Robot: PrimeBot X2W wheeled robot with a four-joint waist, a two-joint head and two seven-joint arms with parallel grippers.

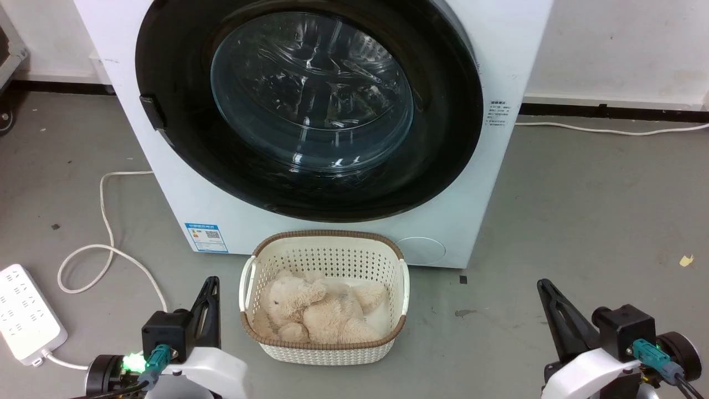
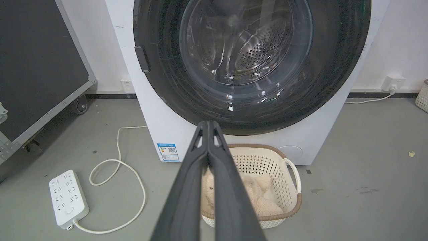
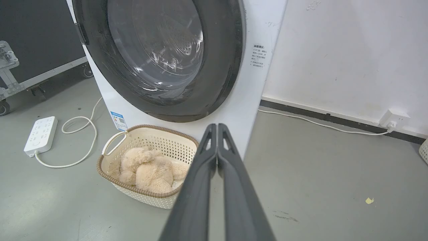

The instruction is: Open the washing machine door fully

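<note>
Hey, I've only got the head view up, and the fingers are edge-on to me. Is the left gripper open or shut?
Observer: Shut. In its wrist view the left gripper has its fingertips pressed together, holding nothing.
Operator: And the other one?
Observer: The right gripper is shut too, fingertips touching, empty.
Operator: A lead runs off my right edge. Where does it go?
Observer: That white cable plugs into a wall socket low on the wall, right of the washing machine.
</note>
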